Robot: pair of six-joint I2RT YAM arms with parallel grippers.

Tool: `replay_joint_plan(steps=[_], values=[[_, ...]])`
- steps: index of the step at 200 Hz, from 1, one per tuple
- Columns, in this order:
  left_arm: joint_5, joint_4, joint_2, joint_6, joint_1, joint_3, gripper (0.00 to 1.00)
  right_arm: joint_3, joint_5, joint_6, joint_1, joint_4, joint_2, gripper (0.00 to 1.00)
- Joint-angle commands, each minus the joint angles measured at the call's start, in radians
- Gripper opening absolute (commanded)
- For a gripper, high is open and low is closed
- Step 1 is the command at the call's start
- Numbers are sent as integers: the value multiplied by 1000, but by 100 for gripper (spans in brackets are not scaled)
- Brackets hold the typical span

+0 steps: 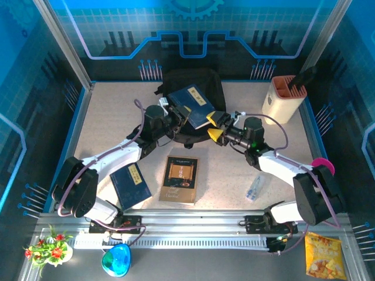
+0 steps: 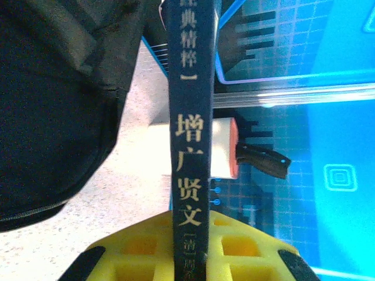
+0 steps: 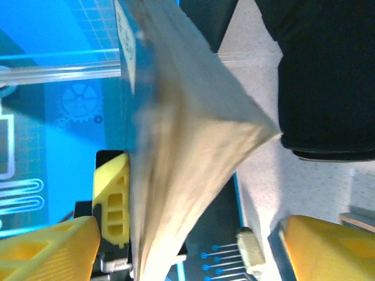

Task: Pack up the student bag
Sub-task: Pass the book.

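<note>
left gripper (image 2: 190,249) clamps blue book (image 2: 187,134) | right gripper (image 3: 187,249) spread wide around it

L tool (image 1: 176,114) clamped tight, R tool (image 1: 214,127) jaws wide.

blue book (image 1: 130,184) ×2 | dark book (image 1: 180,179) ×1 | student bag (image 1: 193,77) ×1 | cream holder (image 1: 284,98) ×1 | snack packet (image 1: 322,255) ×1

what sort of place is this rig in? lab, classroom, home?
Probably a staged robot booth: blue circuit-print walls, a metal mounting rail along the front, props like the backpack and books.
</note>
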Motion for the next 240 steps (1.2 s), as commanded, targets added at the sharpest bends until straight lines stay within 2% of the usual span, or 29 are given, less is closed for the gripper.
replay_joint_plan(steps=[1,33,68,86,105,115,144,202,240], values=[[-7,138,6,-79,-22,-6,0,26,49,56,24,119,53,77],[-21,80,-8,-75,-40,-1,0,15,62,122,38,293,139,53],[-36,3,-27,-39,-42,2,0,-4,53,144,41,372,180,24],[-45,-37,-35,-2,-42,2,16,-12,40,115,32,351,174,11],[-62,-124,-53,85,-42,6,39,-26,30,50,8,279,142,7],[-66,-204,-61,166,-42,21,46,-35,24,8,-14,250,118,6],[-160,-460,-43,430,-71,73,51,-48,-13,-145,-103,91,19,6],[-84,-601,119,789,-83,194,64,-15,-44,-494,-307,-350,-186,4],[4,-731,271,1183,-82,388,65,24,-38,-618,-384,-506,-239,4]])
